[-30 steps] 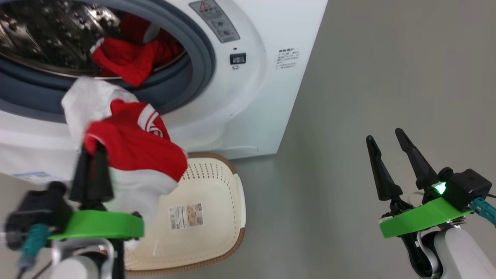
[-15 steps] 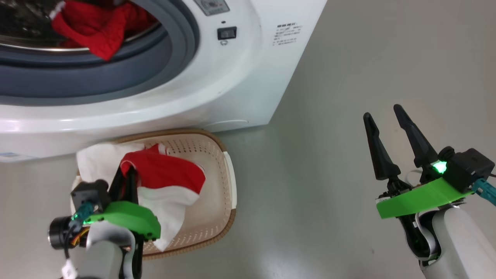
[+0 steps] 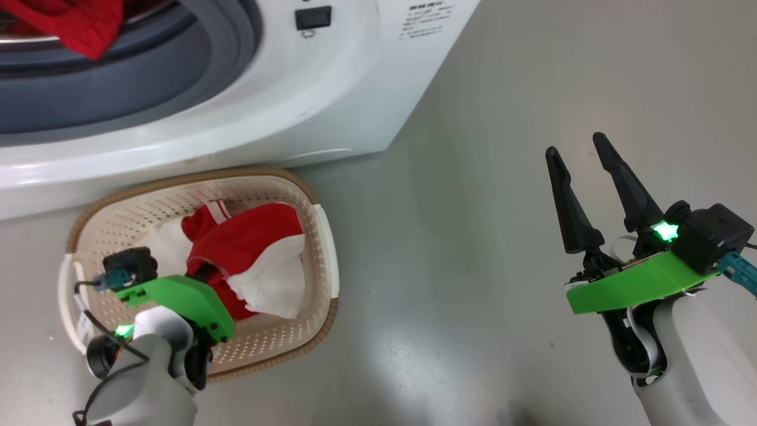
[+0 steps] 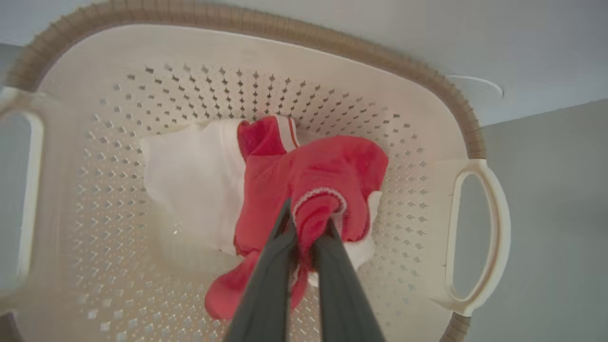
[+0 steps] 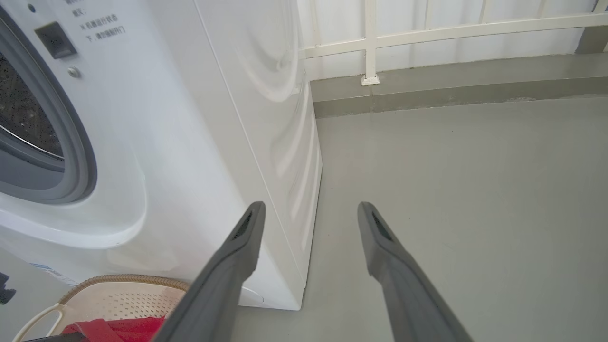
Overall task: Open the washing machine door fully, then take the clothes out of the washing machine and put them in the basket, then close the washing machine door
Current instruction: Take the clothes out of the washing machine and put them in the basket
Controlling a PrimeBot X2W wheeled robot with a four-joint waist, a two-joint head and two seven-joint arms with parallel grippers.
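Fingers of the left gripper [image 4: 308, 216] pinch the red garment [image 4: 327, 171] inside the basket [image 4: 266, 57]; right gripper [image 3: 575, 144] fingers spread apart.

Smooth grey floor [image 3: 485, 248], big white washing machine [image 3: 331, 100] standing on it, small cream basket [image 3: 195, 179] with brown rim resting on the floor just before the machine's front

basket [image 3: 177, 177] on floor, just beside washing machine [image 3: 331, 89] | clothes [image 3: 254, 236] red-and-white, inside basket | left gripper [image 3: 204, 273] down at clothes (fingertips hidden) | right gripper [image 3: 576, 145] fingers spread, above floor | red cloth [image 3: 65, 23] at drum mouth
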